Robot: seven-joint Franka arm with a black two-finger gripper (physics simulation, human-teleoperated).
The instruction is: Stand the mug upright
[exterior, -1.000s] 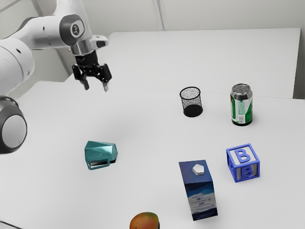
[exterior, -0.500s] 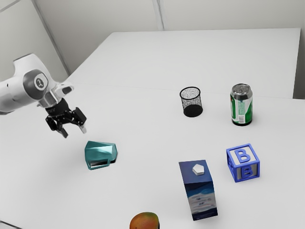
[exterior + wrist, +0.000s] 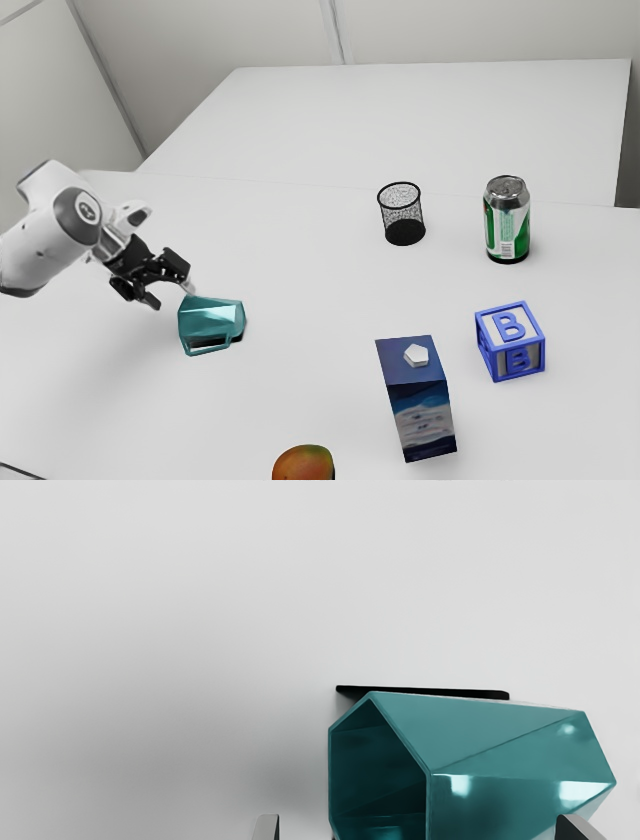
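Tool (image 3: 169, 294) lower, nearer mug (image 3: 211, 317), tilted, fingers apart.

From where I stand, the exterior view cuts off the mango (image 3: 303, 463) and arm (image 3: 40, 245); the wrist view crops the mug (image 3: 500, 740).

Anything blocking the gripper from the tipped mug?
Nothing visible in between: the open gripper is right by the mug. The blue carton is past the mug, toward the exterior view's right.
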